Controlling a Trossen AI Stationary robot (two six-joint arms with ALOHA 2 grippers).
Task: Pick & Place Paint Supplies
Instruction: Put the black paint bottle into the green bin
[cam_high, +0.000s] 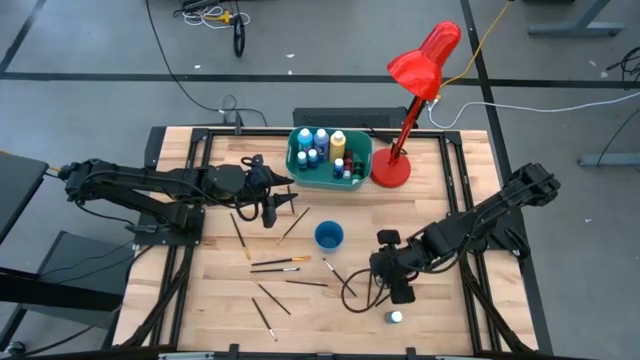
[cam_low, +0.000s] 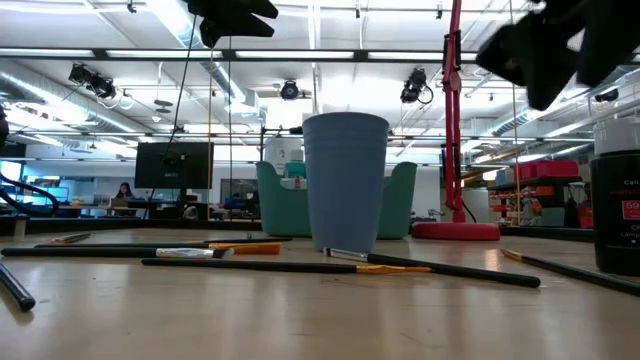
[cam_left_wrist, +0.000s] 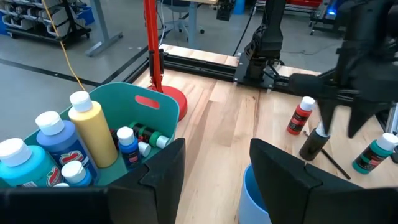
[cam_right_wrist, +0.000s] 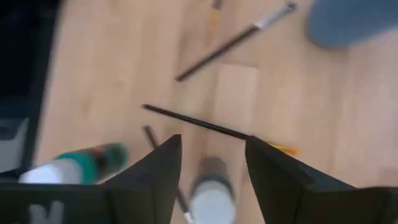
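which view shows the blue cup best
The low view: the cup stands whole and upright at centre. The high view shows only its open top among the brushes. The left wrist view catches just its rim; the right wrist view, a blurred edge.

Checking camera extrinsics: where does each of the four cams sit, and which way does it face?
High: overhead, straight down on table; both arms show.
Low: table height, level past blue cup into room; arms hang at top.
Left wrist: on left arm, beside teal tub; open left tool in view, right arm beyond.
Right wrist: down at brushes; open right tool over a bottle.
Shared: high and low both show red lamp.
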